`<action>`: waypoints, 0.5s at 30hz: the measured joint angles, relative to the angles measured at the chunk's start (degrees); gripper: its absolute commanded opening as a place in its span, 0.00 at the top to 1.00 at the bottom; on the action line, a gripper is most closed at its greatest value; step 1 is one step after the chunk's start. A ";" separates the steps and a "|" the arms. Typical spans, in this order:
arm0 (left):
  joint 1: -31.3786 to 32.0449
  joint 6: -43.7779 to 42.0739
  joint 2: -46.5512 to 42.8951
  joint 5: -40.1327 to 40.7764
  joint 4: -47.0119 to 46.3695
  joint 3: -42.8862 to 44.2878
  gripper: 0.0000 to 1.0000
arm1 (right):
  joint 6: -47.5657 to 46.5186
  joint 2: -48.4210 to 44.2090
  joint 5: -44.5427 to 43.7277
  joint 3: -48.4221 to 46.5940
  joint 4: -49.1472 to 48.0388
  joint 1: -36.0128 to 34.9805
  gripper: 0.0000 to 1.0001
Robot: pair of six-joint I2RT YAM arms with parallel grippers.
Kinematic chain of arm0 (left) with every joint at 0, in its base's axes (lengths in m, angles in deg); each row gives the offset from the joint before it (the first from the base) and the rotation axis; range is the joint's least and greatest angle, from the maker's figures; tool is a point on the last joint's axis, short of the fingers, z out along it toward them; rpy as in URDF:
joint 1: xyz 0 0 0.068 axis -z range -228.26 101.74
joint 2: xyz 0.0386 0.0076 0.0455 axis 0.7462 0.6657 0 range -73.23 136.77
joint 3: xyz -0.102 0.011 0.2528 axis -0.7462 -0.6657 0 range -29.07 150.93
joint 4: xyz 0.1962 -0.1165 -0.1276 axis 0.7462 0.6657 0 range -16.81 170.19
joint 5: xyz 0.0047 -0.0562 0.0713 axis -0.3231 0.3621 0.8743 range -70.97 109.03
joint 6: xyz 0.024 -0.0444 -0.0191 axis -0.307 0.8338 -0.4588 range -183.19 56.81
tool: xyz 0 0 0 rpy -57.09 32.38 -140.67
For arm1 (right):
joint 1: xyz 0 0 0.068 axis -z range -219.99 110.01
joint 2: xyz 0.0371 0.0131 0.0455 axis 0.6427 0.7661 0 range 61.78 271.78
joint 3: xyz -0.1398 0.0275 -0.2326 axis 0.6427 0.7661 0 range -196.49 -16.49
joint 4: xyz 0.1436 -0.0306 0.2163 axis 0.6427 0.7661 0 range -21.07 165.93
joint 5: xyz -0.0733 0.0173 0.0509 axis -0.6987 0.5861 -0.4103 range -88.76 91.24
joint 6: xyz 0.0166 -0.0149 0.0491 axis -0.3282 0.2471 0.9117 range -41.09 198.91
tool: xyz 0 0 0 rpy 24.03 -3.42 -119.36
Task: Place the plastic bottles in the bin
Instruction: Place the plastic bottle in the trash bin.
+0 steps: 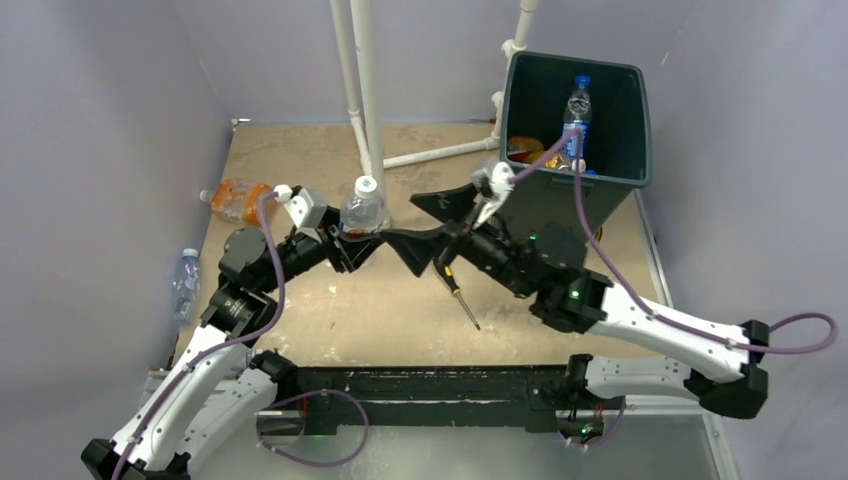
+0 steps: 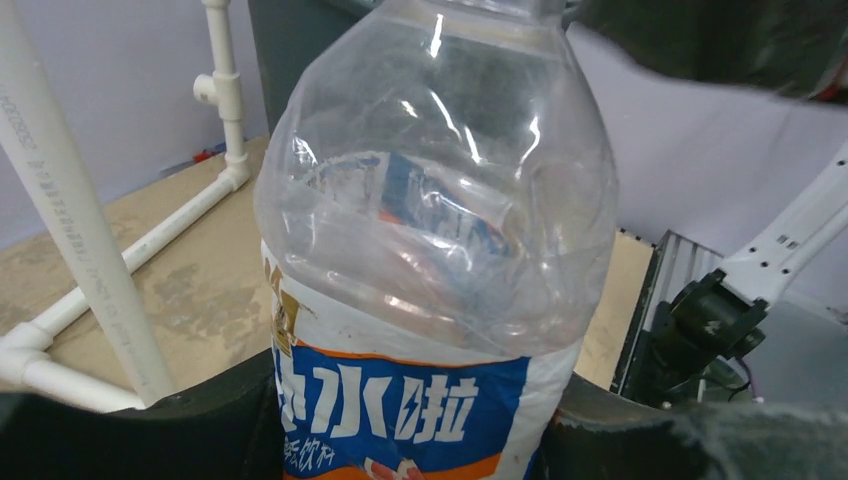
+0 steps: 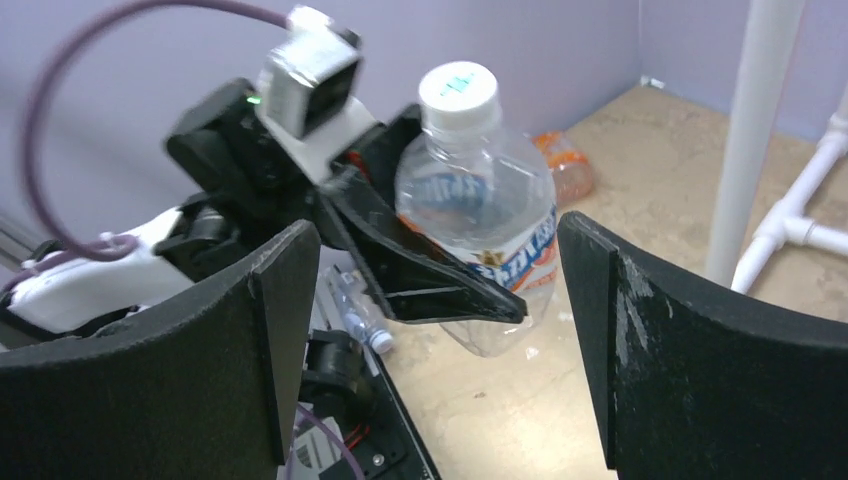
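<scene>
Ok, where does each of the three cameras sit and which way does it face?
Top external: above and behind, looking down at the table and bin; the left arm and right arm show.
Left wrist: looks along its fingers at the held bottle.
Right wrist: looks between its own open fingers at the left gripper.
Shared: all three show that bottle.
</scene>
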 measured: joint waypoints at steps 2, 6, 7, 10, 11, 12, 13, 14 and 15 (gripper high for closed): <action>0.00 1.73 -1.66 -0.20 -0.87 -0.46 1.00 | 1.16 3.58 -0.31 -0.85 -1.22 0.00 0.14; 0.00 4.07 -4.00 -0.52 -1.88 -0.90 1.00 | 2.54 8.94 -0.66 -3.58 -1.75 0.00 0.16; 0.00 4.20 -4.22 -0.55 -2.08 -0.90 1.00 | 2.82 9.92 -0.61 -4.24 -2.29 0.00 0.15; 0.00 4.70 -4.44 -0.52 -2.03 -0.92 1.00 | 3.30 11.17 -0.37 -5.01 -4.35 0.00 0.15; 0.00 4.76 -4.44 -0.52 -2.01 -0.92 1.00 | 3.34 11.34 -0.37 -5.40 -4.81 0.00 0.15; 0.00 4.83 -4.44 -0.52 -1.99 -0.92 1.00 | 3.37 11.58 -0.37 -5.92 -5.27 0.00 0.15; 0.00 5.03 -4.44 -0.52 -1.99 -0.92 1.00 | 3.37 11.85 -0.39 -6.71 -5.60 0.00 0.16; 0.00 5.16 -4.44 -0.50 -1.99 -0.92 1.00 | 3.37 12.15 -0.39 -7.56 -5.90 0.00 0.17; 0.00 5.25 -4.44 -0.52 -1.99 -0.92 1.00 | 3.37 12.48 -0.39 -8.41 -6.19 0.00 0.18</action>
